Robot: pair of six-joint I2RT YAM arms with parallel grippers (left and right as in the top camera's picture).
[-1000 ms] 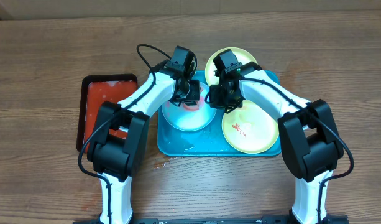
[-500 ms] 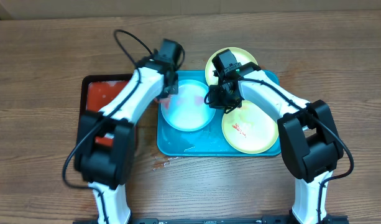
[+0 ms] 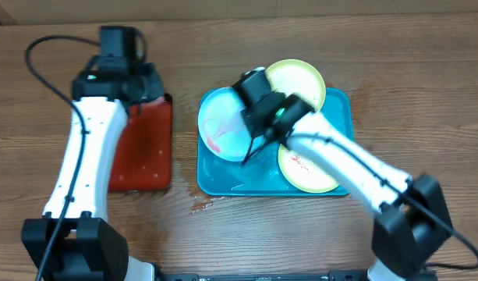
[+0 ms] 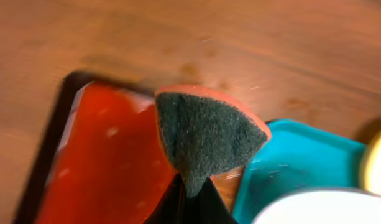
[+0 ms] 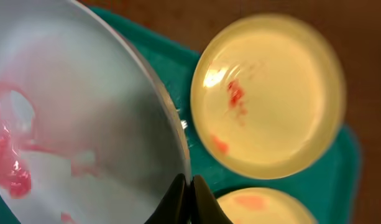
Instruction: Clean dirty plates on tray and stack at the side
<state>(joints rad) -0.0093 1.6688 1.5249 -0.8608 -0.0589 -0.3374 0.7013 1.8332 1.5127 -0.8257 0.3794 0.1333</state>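
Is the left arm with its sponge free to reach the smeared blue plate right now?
Likely yes: the right gripper pinches only the plate's right edge, leaving its smeared face open toward the left gripper and sponge.

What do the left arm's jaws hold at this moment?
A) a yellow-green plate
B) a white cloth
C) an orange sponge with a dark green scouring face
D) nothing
C: the left wrist view shows the sponge pinched in the left jaws, the red tray behind it.

The blue plate (image 3: 219, 129) is held by the right gripper (image 3: 248, 154) in the tray's (image 3: 223, 182) left half. Two yellow plates (image 3: 301, 78) are seen in its right half.
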